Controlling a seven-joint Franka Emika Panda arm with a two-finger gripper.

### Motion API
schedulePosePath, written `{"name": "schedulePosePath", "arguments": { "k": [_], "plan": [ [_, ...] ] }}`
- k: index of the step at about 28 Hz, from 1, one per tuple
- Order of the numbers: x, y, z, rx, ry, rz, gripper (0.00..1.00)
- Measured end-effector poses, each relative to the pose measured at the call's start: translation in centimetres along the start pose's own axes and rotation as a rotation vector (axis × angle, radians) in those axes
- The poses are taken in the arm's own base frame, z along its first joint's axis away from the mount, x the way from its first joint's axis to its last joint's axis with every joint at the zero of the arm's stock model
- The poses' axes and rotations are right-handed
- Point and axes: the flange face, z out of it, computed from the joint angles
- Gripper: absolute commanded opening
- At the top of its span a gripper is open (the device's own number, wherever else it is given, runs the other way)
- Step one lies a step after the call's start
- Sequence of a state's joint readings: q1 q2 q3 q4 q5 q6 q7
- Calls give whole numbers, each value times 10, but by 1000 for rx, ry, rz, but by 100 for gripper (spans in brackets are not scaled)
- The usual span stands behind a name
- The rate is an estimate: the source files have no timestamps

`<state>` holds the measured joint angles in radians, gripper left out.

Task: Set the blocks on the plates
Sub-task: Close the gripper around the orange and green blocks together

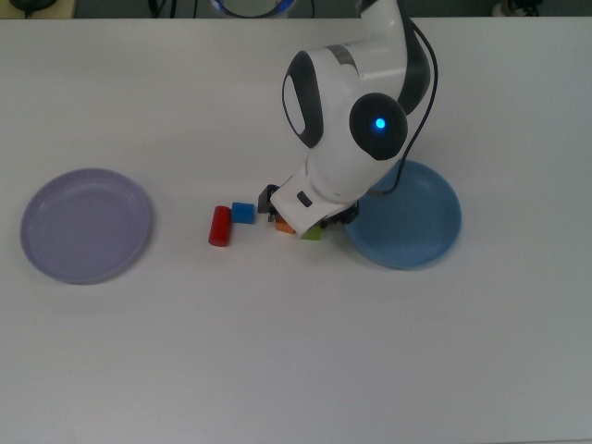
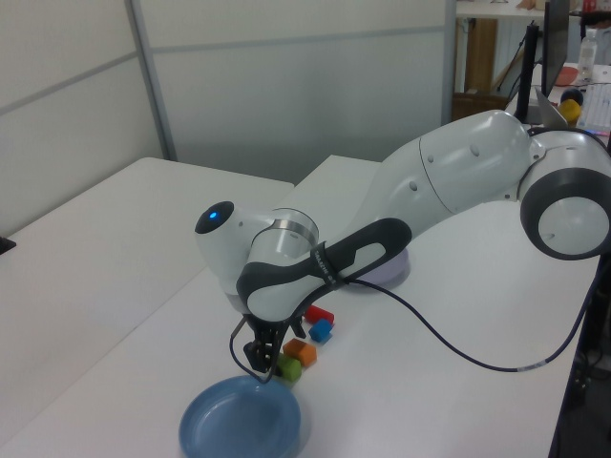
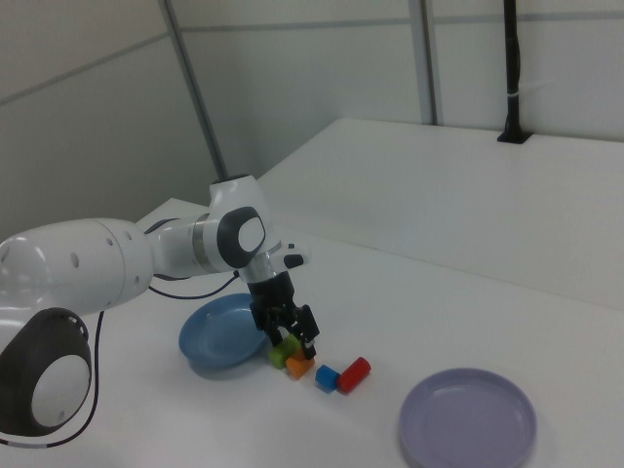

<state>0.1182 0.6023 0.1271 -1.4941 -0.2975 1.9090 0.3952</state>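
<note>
My gripper (image 3: 289, 341) is down at table level with its fingers open on either side of the green block (image 3: 282, 354). The orange block (image 3: 300, 368) lies right beside it, then the blue cube (image 3: 327, 378) and the red bar (image 3: 354, 373). In the top view my hand covers most of the green block (image 1: 313, 234) and the orange block (image 1: 282, 226); the blue cube (image 1: 242, 212) and the red bar (image 1: 219, 225) lie to their left. The blue plate (image 1: 421, 231) is just to the top view's right of my hand. The lavender plate (image 1: 85, 225) is at the far left. Both plates hold nothing.
My arm reaches in over the table from the top view's upper edge, and a black cable (image 1: 427, 65) hangs along it. A black post (image 3: 511, 68) stands on a second table behind.
</note>
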Motion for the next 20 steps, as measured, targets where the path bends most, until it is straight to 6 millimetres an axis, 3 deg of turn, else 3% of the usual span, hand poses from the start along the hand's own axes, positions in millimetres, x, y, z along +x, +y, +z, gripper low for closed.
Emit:
{"name": "schedulePosePath", "arguments": {
  "k": [1,6,12,17,20],
  "plan": [
    [0,0,1,-1,-1,-1,93],
    [0,0,3,-8,-2,-4,63],
    [0,-1,5,-29,3,-15,58],
    [-1,-1,4,-38,7,-21,13],
    [-1,-2,3,-38,7,-21,2]
  ]
}}
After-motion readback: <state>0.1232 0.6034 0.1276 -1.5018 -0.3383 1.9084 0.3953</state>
